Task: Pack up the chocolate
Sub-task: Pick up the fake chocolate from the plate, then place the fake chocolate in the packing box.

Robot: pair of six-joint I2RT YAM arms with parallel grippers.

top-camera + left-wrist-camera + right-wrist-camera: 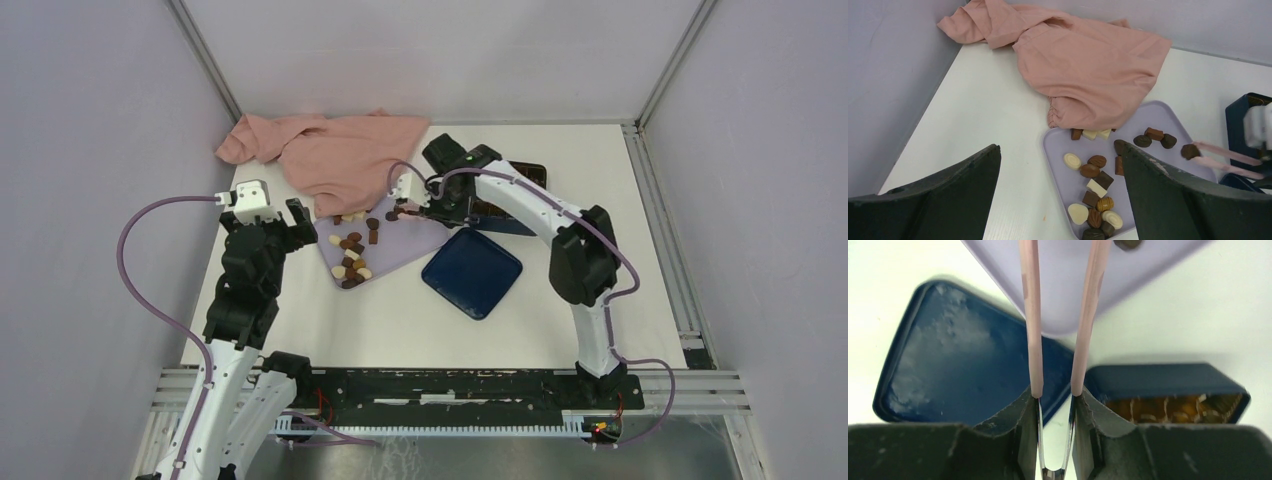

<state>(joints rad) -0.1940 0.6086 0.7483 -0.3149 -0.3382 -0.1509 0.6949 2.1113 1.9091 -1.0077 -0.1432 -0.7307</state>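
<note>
The chocolate (1089, 171) is dark brown, lighter brown and cream-white, on a plain lilac tray (1148, 117). The cloth (1088, 65) at the far left corner of the white table (330, 320) is dusty pink (tweezers (1032, 315) paler pink); lid (472, 272) dark blue.

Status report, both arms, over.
Left gripper open beside tray. Right gripper shut on tweezers, tips at a dark chocolate. Pink cloth drapes tray's far edge.

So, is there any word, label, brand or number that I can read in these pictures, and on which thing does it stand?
No text can be read in any view.
The dark blue box, the dark blue lid, the lilac tray, the pink cloth, the chocolates and the pink tweezers show no print.
The right arm carries only a green light, not a sign.
</note>
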